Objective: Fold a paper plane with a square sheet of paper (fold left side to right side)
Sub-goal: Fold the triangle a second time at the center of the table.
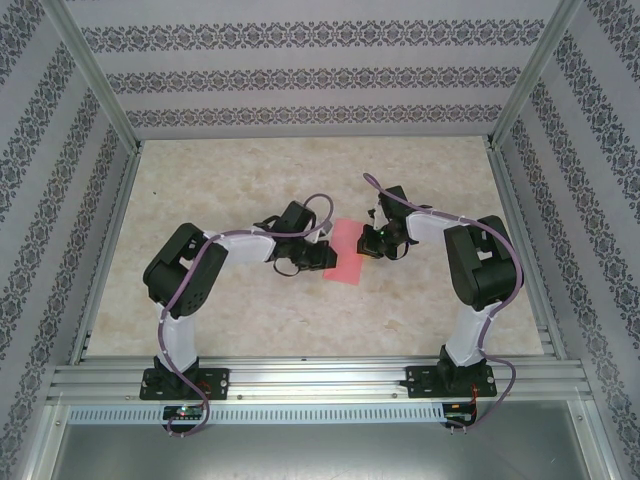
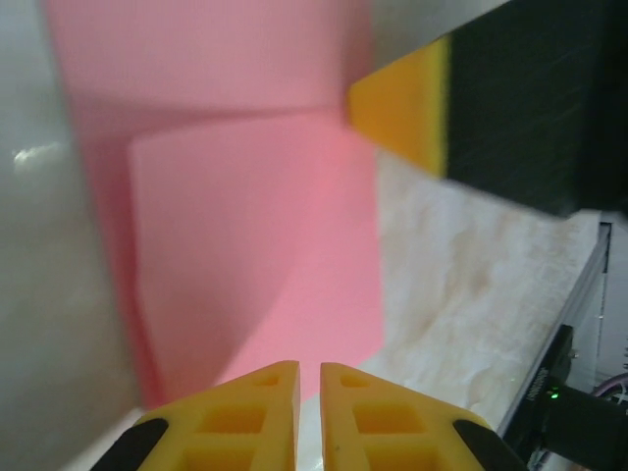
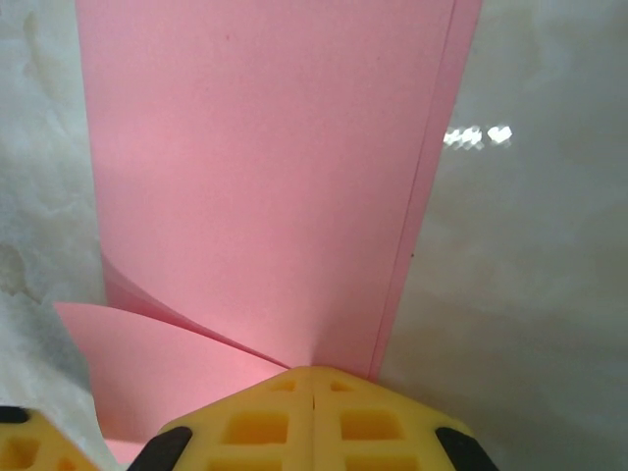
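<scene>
Near the middle of the pale marbled table, the thin salmon-pink sheet of paper, folded into a narrow rectangle, lies between the two grippers. The right gripper is pinched closed on its right edge where the layers meet. The left gripper sits at its left edge, fingers a slit apart, nothing visible between them. The sheet's long axis runs from the table's near edge toward the far one, its near end leaning slightly left.

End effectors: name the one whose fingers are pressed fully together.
The right end effector, at the pink paper: its yellow fingers meet without a gap, while the left end effector shows a narrow slit.
</scene>
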Motion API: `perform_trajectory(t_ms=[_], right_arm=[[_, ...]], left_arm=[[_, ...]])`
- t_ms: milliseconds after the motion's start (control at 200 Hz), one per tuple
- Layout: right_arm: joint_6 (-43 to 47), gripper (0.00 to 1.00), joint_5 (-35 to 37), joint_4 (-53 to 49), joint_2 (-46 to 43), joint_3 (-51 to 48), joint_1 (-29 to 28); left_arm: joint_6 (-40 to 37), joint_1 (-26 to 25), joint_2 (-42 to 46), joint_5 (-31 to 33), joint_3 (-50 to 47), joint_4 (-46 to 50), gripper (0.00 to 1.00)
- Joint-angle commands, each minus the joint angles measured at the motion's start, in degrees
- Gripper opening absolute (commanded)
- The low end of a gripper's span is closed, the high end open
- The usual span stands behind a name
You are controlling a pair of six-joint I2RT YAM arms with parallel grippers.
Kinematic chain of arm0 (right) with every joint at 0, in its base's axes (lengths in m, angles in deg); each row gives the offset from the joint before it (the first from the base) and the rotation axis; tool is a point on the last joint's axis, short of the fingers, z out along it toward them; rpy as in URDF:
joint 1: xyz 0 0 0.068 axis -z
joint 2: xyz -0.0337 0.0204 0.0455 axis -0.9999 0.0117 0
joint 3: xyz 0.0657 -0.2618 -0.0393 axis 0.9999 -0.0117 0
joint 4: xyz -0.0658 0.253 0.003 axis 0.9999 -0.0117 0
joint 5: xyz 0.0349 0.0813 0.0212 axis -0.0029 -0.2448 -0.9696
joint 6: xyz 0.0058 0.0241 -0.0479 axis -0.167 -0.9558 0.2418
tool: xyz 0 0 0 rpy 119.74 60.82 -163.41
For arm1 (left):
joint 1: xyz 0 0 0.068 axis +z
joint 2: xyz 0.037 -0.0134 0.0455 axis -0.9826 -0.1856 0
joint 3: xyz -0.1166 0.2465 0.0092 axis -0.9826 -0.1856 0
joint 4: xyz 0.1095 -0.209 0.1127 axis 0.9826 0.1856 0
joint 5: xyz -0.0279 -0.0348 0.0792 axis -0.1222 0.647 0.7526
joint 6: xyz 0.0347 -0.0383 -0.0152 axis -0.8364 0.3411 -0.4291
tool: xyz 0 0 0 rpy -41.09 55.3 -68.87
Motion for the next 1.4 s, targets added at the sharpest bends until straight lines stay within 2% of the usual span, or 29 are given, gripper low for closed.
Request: perform_trajectory(t_ms=[0, 330, 525, 1154, 1394], right_arm=[[0.5, 0.06, 6.5, -0.6, 0.8, -1.9, 0.7], [0.4, 0.06, 6.8, -0.9, 1.3, -1.7, 0.1], [0.6, 0.06, 7.9, -1.5, 1.4, -1.4, -0.1], [1.0, 0.06, 8.8, -2.3, 1.7, -1.6, -0.2], [0.9, 0.07, 7.8, -1.2, 0.9, -1.6, -0.5]], left_arm=[[-2.0, -0.5, -2.6, -2.4, 3.8, 3.0, 0.14], [-3.7, -1.0, -9.2, -4.5, 10.4, 5.7, 0.15], [-6.1, -1.1, -9.9, -1.2, 10.3, 10.5, 0.15], [-6.3, -1.0, -0.3, 2.7, -9.8, 11.3, 0.15], [-4.9, 0.4, 4.6, 2.9, -11.4, 9.9, 0.15]])
